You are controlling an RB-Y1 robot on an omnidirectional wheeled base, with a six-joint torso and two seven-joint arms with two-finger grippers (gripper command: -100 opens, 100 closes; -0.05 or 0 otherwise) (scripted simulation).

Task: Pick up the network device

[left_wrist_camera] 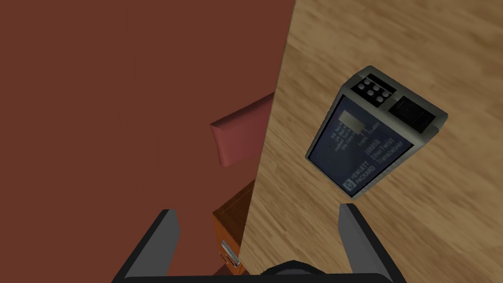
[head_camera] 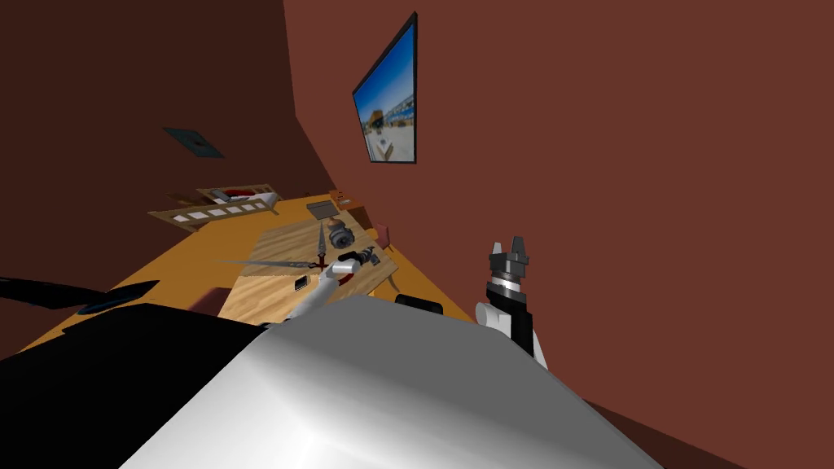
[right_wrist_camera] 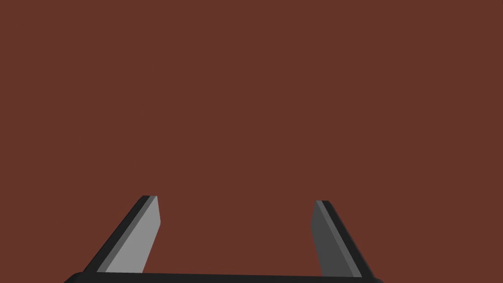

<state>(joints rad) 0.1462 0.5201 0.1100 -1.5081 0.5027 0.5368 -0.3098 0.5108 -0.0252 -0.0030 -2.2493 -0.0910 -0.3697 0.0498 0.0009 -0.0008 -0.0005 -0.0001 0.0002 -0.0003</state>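
The network device (left_wrist_camera: 376, 132) is a small grey box with a dark blue label and black ports at one end. It stands upright on the wooden tabletop (left_wrist_camera: 417, 236) close to the table's edge. My left gripper (left_wrist_camera: 258, 216) hovers over that edge, open and empty, with the device just beyond one fingertip (left_wrist_camera: 349, 216) and off to its outer side. In the head view my left gripper (head_camera: 370, 257) reaches over the table's right side. My right gripper (head_camera: 509, 246) is raised beside the brown wall, open (right_wrist_camera: 236, 206) and empty.
On the table (head_camera: 261, 297) lie a grey round object (head_camera: 340, 236), long thin blades (head_camera: 321, 244), a small black slab (head_camera: 300, 282) and a dark box (head_camera: 322, 209). Past the table's edge are a reddish cushion (left_wrist_camera: 243, 130) and an orange drawer unit (left_wrist_camera: 233, 231).
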